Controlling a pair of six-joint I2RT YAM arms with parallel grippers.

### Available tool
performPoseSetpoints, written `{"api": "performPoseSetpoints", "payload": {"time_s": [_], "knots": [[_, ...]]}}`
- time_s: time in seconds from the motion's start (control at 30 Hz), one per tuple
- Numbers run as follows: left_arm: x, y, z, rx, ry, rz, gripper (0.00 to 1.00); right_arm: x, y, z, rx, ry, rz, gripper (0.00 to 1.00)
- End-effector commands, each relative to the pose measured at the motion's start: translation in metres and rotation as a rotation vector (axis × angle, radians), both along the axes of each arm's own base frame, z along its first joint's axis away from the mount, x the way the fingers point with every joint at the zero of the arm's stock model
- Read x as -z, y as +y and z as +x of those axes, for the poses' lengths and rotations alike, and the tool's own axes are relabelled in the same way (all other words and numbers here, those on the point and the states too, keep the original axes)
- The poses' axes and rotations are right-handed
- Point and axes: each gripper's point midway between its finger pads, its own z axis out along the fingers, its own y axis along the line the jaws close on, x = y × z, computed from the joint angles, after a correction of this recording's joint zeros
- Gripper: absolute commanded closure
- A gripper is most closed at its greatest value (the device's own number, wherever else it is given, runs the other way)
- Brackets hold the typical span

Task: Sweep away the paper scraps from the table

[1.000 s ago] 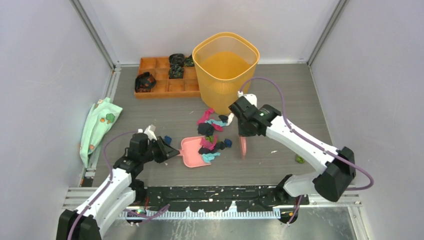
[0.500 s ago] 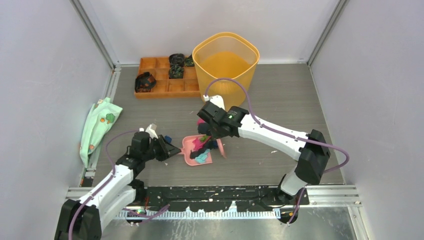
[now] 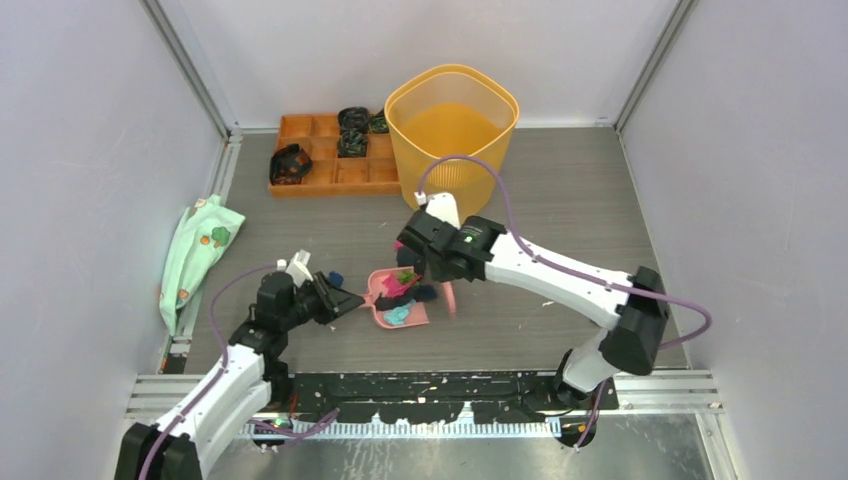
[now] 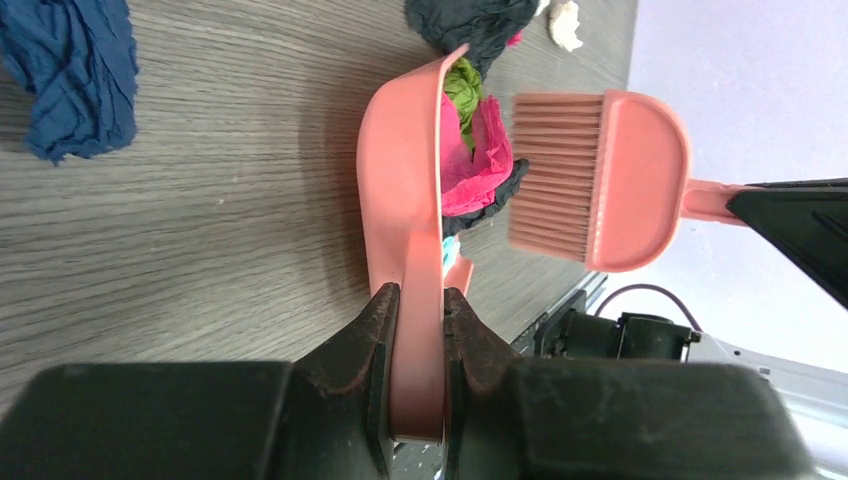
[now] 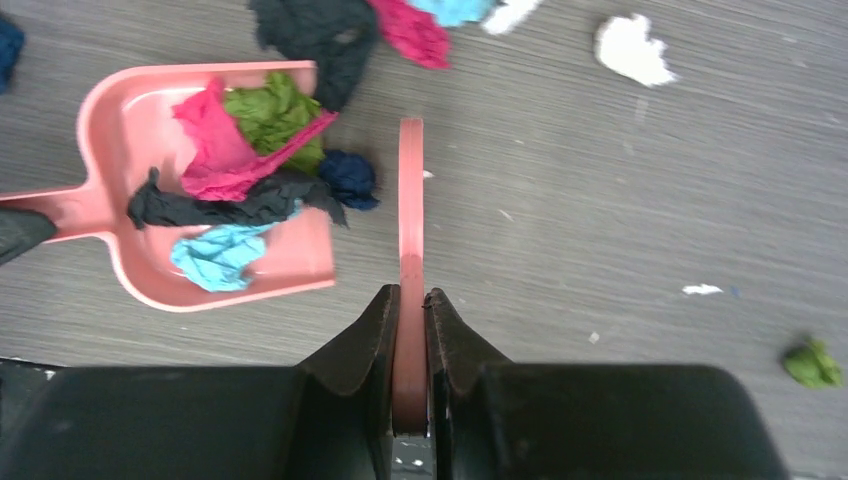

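My left gripper (image 3: 345, 298) (image 4: 415, 300) is shut on the handle of a pink dustpan (image 3: 378, 290) (image 4: 400, 200), whose pan rests on the table (image 3: 560, 200). Magenta, green, black and teal paper scraps (image 3: 402, 287) (image 5: 235, 150) are heaped in the pan. My right gripper (image 3: 440, 278) (image 5: 410, 295) is shut on a pink brush (image 4: 610, 180) (image 5: 410, 200), whose bristles stand at the pan's open mouth. Loose scraps lie around it: a dark blue one (image 3: 335, 279) (image 4: 70, 75) left of the pan, a white one (image 5: 632, 48) and a green one (image 5: 812, 362) farther right.
A tall yellow bin (image 3: 452, 130) stands at the back centre. Left of it an orange compartmented tray (image 3: 320, 160) holds black-and-green bands. A mint-green cloth (image 3: 198, 250) lies at the left edge. A black metal rail (image 3: 420, 385) runs along the near edge.
My right arm has swung the brush left across the table and pushed the scattered scraps into the dustpan. The left arm has held the pan nearly still.
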Motion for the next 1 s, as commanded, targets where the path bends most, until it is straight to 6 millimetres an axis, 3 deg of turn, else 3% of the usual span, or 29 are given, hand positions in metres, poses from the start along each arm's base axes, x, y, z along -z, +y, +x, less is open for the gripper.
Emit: {"api": "performPoseSetpoints", "payload": {"time_s": [0.0,0.2,0.3,0.67,0.8,0.97], "knots": [[-0.011,-0.007,-0.003,-0.005,-0.048,-0.11,1.0,-0.045,-0.061,-0.01,0.123,-0.115,-0.012,0.99],[-0.027,-0.011,0.0,-0.023,-0.118,-0.218,0.99,-0.063,-0.104,-0.026,0.188,-0.146,0.016,1.0],[-0.022,-0.012,-0.001,-0.028,-0.108,-0.242,0.99,-0.066,-0.119,-0.03,0.21,-0.148,0.013,1.0],[-0.038,-0.018,0.007,-0.026,-0.135,-0.319,1.0,-0.038,-0.114,-0.026,0.222,-0.1,0.04,1.0],[-0.061,-0.02,0.008,-0.021,-0.185,-0.382,0.99,-0.034,-0.119,-0.022,0.245,-0.085,0.055,0.99],[-0.099,-0.02,0.009,-0.024,-0.232,-0.446,0.99,-0.034,-0.14,-0.019,0.295,-0.067,0.066,0.99]]}}
